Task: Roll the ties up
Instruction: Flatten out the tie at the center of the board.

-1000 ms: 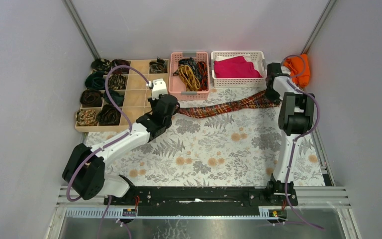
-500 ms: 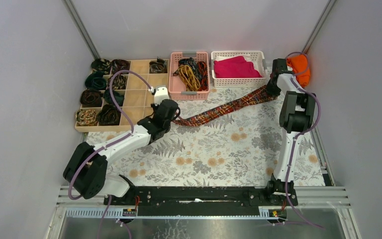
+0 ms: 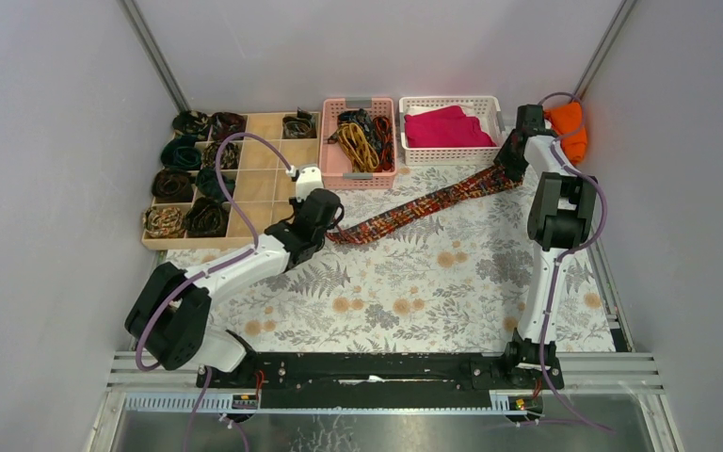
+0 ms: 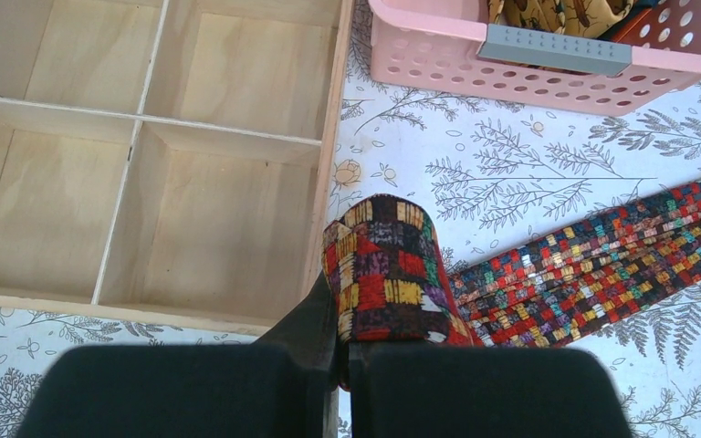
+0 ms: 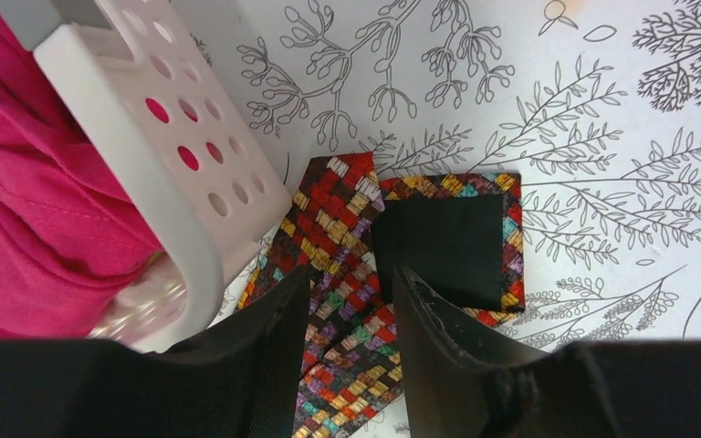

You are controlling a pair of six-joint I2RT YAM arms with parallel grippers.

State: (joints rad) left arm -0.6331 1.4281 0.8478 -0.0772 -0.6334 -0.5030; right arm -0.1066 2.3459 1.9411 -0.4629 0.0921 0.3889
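We see the floral worktop (image 3: 414, 301) first. At its far left stands a wooden divided tray (image 3: 254, 179), with rolled ties (image 3: 188, 184) filling its left compartments. To the right of it come a pink basket (image 3: 358, 177) of loose ties (image 3: 362, 137) and a white basket (image 3: 452, 157) holding a magenta cloth (image 3: 442, 129). An orange cloth (image 3: 570, 127) sits in the far right corner.

The red patchwork tie (image 3: 424, 204) stretches slantwise across the worktop in front of both baskets, from the tray's near right corner up to the white basket's right end.

The left tool (image 3: 331, 226) has the tie's lower end. In its wrist view the fingers are pressed nearly together on the fabric, which curls up in a short loop (image 4: 383, 274) just beside the tray's outer wall, and the rest runs off to the right.

The right tool (image 3: 510, 160) is open over the upper end. In its wrist view the fingers (image 5: 438, 319) stand part open with the tie (image 5: 329, 246) lying beneath them. The tip lies past them on the worktop, folded to show its dark underside, and touches the white basket's corner.
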